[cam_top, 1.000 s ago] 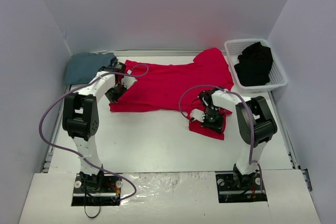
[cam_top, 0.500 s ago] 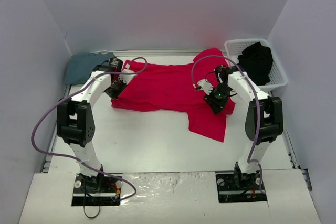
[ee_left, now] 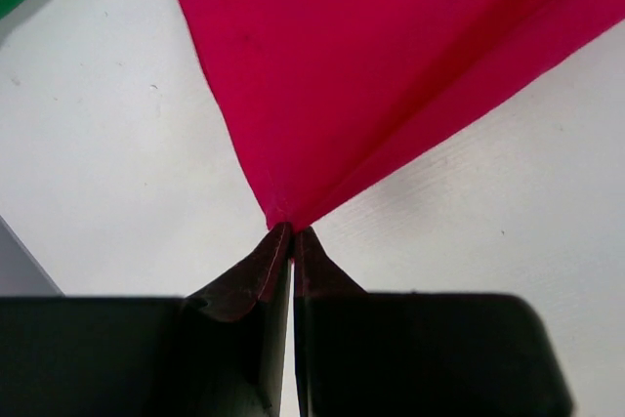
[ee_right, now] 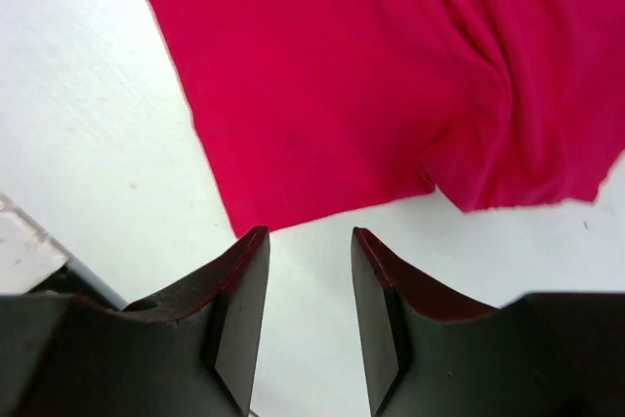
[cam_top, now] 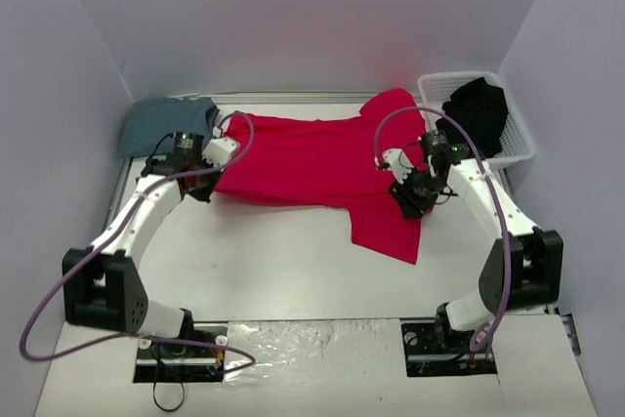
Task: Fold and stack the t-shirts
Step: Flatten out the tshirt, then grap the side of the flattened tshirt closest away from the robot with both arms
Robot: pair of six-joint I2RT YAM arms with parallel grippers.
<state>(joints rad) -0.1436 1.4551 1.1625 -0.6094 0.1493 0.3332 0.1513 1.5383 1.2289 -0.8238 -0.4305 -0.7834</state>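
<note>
across the far half of the white table the red t-shirt lies spread out, mostly flat, its long side running left to right. one sleeve reaches toward the back wall at the right, and a flap of cloth hangs forward toward the near side on the right.

at the shirt's left end the left gripper is clamped tight on a corner of the cloth. from the left wrist, the fingers meet with only a thin seam between them at the left gripper, and the red t-shirt fans out from that pinch in taut folds.

over the right end, the right gripper hangs well above the cloth with its jaws parted a moderate way. from the right wrist, the gap at the right gripper holds nothing but bare table, and the hem of the red t-shirt lies just beyond the fingertips, rumpled on its right side.

the blue-grey t-shirt sits in the far left corner of the table, just behind the left gripper. the black t-shirt is bunched inside the white slatted basket at the far right.
</note>
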